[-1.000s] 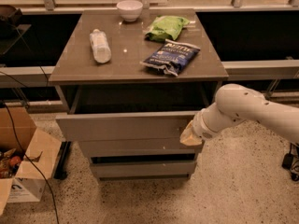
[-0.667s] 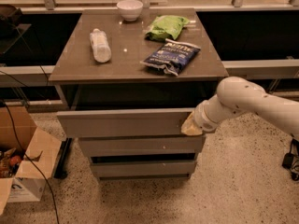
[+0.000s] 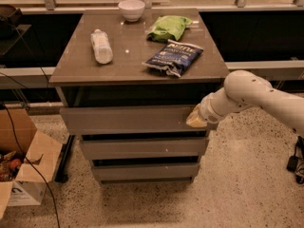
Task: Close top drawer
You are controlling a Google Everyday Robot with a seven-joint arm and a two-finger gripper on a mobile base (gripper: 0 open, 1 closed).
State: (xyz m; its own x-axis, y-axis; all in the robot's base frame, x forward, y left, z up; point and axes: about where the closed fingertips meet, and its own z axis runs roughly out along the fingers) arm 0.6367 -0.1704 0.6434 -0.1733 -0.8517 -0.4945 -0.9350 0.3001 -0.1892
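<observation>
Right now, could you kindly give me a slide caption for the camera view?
The gripper rests against the right end of the partly open top drawer front.

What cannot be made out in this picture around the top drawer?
Camera view: inside of the top drawer, dark under the table top.
Camera view: whether the end effector, at the drawer front's right end, touches it; blurred.
Camera view: the rest of the arm, cut off by the right edge.
Camera view: cardboard box, cut off by the left edge.
</observation>
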